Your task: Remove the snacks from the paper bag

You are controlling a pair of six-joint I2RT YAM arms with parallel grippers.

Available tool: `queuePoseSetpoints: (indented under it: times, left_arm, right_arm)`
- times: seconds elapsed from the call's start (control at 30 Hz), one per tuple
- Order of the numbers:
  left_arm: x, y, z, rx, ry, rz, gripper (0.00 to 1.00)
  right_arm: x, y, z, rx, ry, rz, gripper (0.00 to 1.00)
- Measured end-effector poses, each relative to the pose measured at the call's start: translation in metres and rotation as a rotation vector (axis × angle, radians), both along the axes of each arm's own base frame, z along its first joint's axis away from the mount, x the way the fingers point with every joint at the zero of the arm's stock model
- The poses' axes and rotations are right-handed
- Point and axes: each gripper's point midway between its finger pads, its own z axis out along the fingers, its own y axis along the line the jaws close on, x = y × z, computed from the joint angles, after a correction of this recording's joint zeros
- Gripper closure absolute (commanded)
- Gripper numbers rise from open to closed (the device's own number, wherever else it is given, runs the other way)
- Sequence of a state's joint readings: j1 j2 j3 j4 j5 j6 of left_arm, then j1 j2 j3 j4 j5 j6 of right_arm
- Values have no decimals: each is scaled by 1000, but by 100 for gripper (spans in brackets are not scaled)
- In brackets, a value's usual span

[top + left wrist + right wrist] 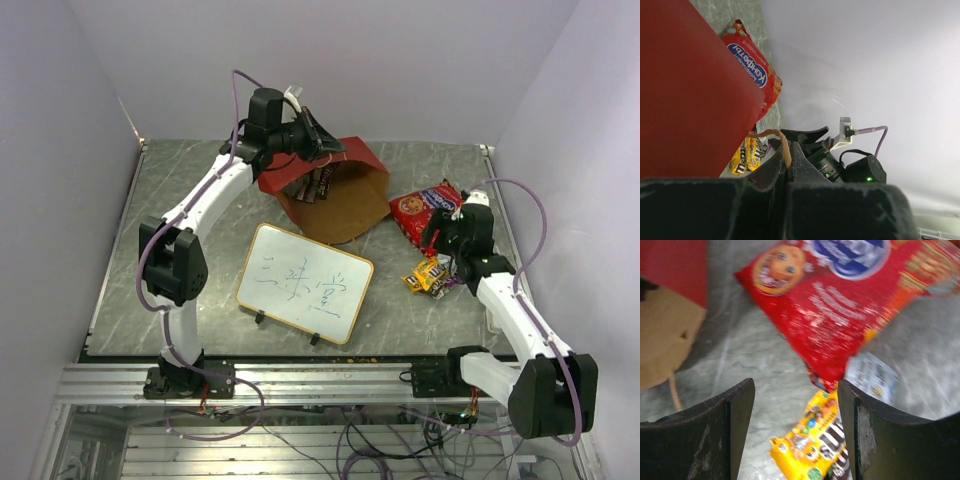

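– Well, how far along are you?
– Partway, I'd judge. The red chip bag (425,207) lies out on the table (242,218) at the right. Just near of it sit the yellow candy packets (428,275), touching one another, with a pale barcoded packet (872,376) beside the chip bag's corner.
– What is left?
– Some dark packets (320,183) show at the mouth of the paper bag (345,205), so the job is not done. Whether more sit deeper inside I cannot tell.
– Where is the bag?
– Far centre, tipped over with its mouth toward the near right and the brown inside showing. My left gripper (318,135) is clamped tight on its string handle (783,142) and holds that end up.
– And your right one?
– My right gripper (795,390) hangs over the candy packets, jaws wide apart, nothing between them.
– Next, then?
– Probably back into the bag's mouth for the dark packets, while the left keeps it open.
– Surface and room?
– A grey, veined, stone-look top, flat and hard. A whiteboard (305,283) with writing sits near centre, between my 2 arms, well clear of the snacks. Plain pale walls (400,60) close the cell on 3 sides: left, far and right
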State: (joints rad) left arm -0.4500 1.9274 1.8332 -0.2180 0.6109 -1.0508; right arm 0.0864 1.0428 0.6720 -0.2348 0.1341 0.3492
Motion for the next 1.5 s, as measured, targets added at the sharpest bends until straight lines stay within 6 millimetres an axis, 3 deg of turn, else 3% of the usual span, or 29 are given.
queuePoseSetpoints:
  times: [0.13, 0.3, 0.43, 0.6, 0.8, 1.23, 1.37, 1.5]
  left_arm:
    - [0, -1, 5, -2, -10, -6, 93]
    - [-1, -1, 6, -1, -13, -15, 93]
    - [-3, -2, 5, -3, -10, -26, 93]
    - [2, -5, 5, -5, -7, -30, 93]
    - [0, -7, 6, -16, 9, -45, 93]
    - [1, -10, 9, -27, 11, -81, 93]
    - [1, -10, 6, -24, 17, -86, 93]
    - [0, -10, 4, -20, 30, -90, 93]
  right_arm:
    - [20, 41, 17, 53, -122, 206, 38]
    - [34, 123, 38, 89, -263, 487, 40]
    - [46, 186, 39, 116, -300, 641, 40]
    - [67, 230, 31, 138, -351, 675, 41]
    - [94, 259, 14, 58, -440, 741, 38]
    - [111, 291, -3, -681, -791, 1355, 39]
    - [139, 290, -4, -823, -829, 1467, 36]
    - [163, 289, -17, -934, -813, 1546, 32]
